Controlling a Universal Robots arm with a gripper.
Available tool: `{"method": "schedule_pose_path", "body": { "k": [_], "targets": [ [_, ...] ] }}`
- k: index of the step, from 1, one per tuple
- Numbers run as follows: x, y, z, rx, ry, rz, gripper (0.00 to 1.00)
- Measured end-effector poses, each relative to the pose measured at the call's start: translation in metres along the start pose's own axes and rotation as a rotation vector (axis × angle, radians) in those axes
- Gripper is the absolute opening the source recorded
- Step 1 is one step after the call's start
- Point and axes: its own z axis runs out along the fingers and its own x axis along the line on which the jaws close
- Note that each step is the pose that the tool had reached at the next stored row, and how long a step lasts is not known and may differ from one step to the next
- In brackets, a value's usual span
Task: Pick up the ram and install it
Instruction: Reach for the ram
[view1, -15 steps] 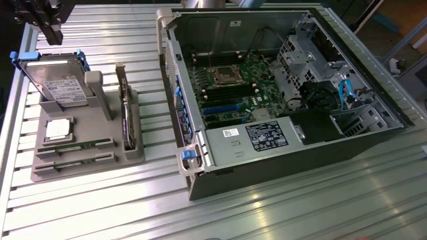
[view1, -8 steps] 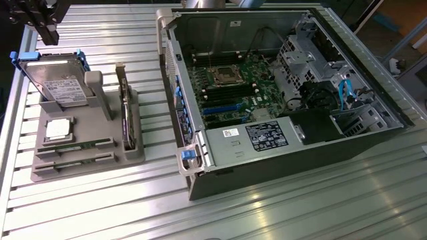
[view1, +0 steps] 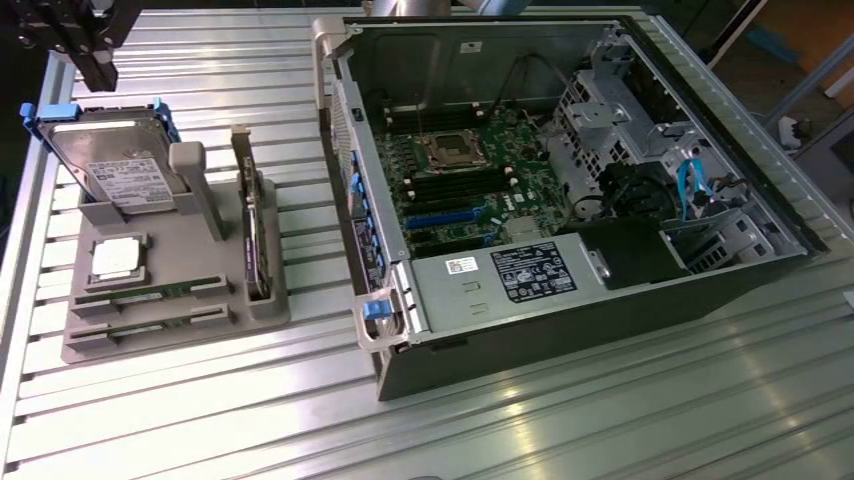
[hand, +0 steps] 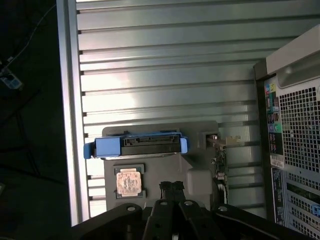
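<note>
The ram (view1: 158, 292) is a thin green stick standing on edge in a front slot of the grey holder (view1: 267, 310); a second like stick (view1: 144, 323) sits in the slot in front of it. My gripper (view1: 99, 72) hangs high above the holder's back end, over the hard drive (view1: 114, 170), well away from the ram. In the wrist view the gripper (hand: 171, 189) is shut with its fingers pressed together and nothing between them. The open computer case (view1: 747, 270) lies at the exterior view's right, with the motherboard (view1: 461, 175) exposed.
The grey holder also carries the blue-framed hard drive (hand: 135, 145), a square processor (hand: 127, 182) and an upright expansion card (view1: 247, 215). The case wall (hand: 295, 125) stands close beside the holder. Everything rests on a ribbed metal table (view1: 200, 420), whose edge (hand: 67, 100) is near.
</note>
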Motion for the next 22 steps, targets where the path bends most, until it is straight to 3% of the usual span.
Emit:
{"method": "schedule_pose_path", "body": {
  "k": [22],
  "targets": [
    [-0.002,-0.0250,-0.0011,-0.0001,0.0000,0.000,0.11]
  ]
}}
